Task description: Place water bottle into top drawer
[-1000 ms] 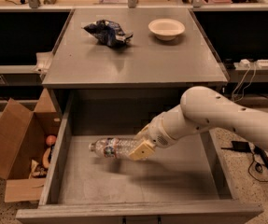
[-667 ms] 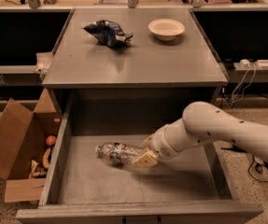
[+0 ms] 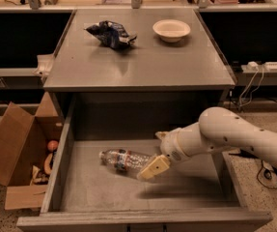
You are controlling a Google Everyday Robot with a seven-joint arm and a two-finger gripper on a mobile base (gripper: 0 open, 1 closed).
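Note:
The water bottle (image 3: 122, 159) is clear with a white cap and a red and blue label. It lies on its side low inside the open top drawer (image 3: 104, 197), cap pointing left. My gripper (image 3: 152, 167) reaches in from the right on a white arm. Its yellowish fingers (image 3: 153, 168) are open at the bottle's right end. The bottle rests on the drawer's grey floor.
On the cabinet top (image 3: 143, 66) lie a dark blue snack bag (image 3: 111, 34) and a white bowl (image 3: 171, 30). An open cardboard box (image 3: 17, 153) with small items stands on the floor left of the drawer. Cables and a power strip (image 3: 263, 67) are at the right.
My gripper has carried the bottle lower and slightly right and forward in the drawer, then opened. The bottle now sits on the drawer floor.

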